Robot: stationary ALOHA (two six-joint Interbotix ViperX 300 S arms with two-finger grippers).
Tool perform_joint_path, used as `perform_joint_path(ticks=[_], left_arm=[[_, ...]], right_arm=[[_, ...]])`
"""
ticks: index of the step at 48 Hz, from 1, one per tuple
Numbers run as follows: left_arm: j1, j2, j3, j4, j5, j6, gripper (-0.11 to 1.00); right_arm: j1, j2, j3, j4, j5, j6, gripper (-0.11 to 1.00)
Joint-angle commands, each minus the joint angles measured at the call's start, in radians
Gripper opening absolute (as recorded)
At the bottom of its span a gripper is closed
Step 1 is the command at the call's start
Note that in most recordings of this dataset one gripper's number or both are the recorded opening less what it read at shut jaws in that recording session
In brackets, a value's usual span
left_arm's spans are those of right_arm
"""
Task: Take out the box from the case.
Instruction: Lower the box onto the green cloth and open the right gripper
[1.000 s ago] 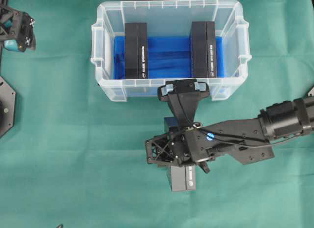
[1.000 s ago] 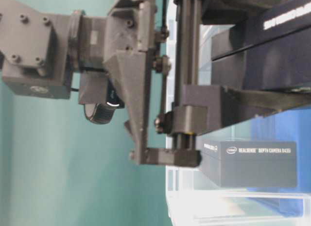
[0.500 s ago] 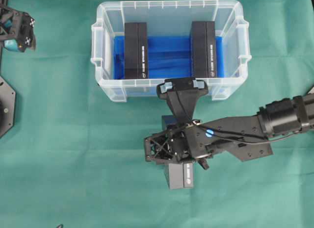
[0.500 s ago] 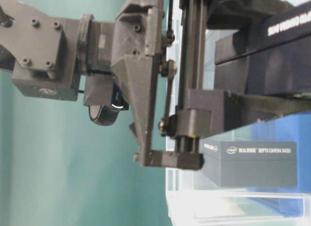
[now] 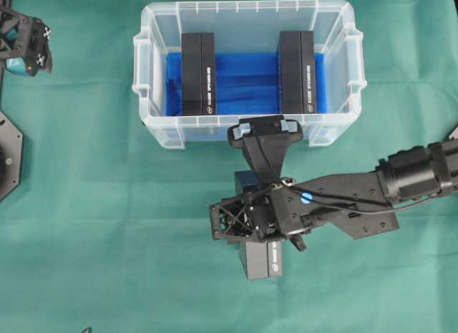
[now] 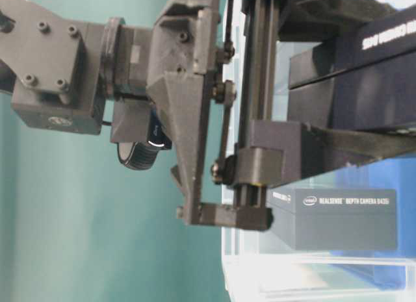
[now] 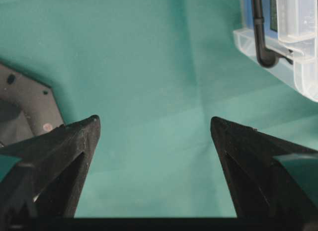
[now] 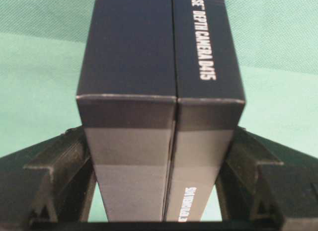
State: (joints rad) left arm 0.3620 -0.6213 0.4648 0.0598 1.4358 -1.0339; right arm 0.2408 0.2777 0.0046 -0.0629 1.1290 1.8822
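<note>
The case [image 5: 247, 4] is a clear plastic bin with a blue bottom, at the back middle of the green cloth. Two black boxes stand in it, one left [image 5: 198, 74] and one right [image 5: 297, 71]. My right gripper [image 5: 256, 222] is shut on a third black box [image 5: 262, 259] outside the case, in front of its near wall, over the cloth. The wrist view shows this box [image 8: 159, 67] between both fingers of the right gripper [image 8: 156, 156]. My left gripper [image 5: 25, 43] is open and empty at the far left, and its wrist view [image 7: 154, 124] shows only cloth between the jaws.
A black arm base [image 5: 8, 157] sits at the left edge. The case's corner [image 7: 278, 52] shows at the upper right of the left wrist view. The table-level view shows the held box [image 6: 364, 75] above a box in the case [image 6: 338, 217].
My right gripper and the box it holds have shifted only slightly over the cloth. The left arm and the boxes in the case have not moved.
</note>
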Motion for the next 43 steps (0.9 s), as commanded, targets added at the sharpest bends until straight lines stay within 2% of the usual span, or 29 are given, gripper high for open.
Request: perform_joint_path(ticks=[1, 11, 13, 17, 19, 43], left_arm=[[0.005, -0.006, -0.011, 0.005, -0.003, 0.002, 0.92], [0.005, -0.006, -0.011, 0.003, -0.003, 0.000, 0.92], [0.005, -0.006, -0.011, 0.003, -0.003, 0.000, 0.92], [0.005, -0.006, -0.011, 0.005, -0.003, 0.000, 0.92], [0.005, -0.006, -0.011, 0.003, -0.003, 0.000, 0.92], [0.005, -0.006, -0.012, 0.003, -0.003, -0.006, 0.92]], right_arm=[[0.003, -0.034, -0.015, 0.000, -0.005, 0.000, 0.66], [0.003, -0.037, -0.015, -0.002, -0.006, -0.009, 0.67], [0.003, -0.040, -0.015, -0.006, -0.003, -0.009, 0.72], [0.003, -0.043, -0.017, -0.020, 0.005, -0.005, 0.89], [0.003, -0.044, -0.018, -0.023, 0.009, -0.003, 0.93], [0.002, -0.064, -0.021, -0.026, 0.026, -0.005, 0.91]])
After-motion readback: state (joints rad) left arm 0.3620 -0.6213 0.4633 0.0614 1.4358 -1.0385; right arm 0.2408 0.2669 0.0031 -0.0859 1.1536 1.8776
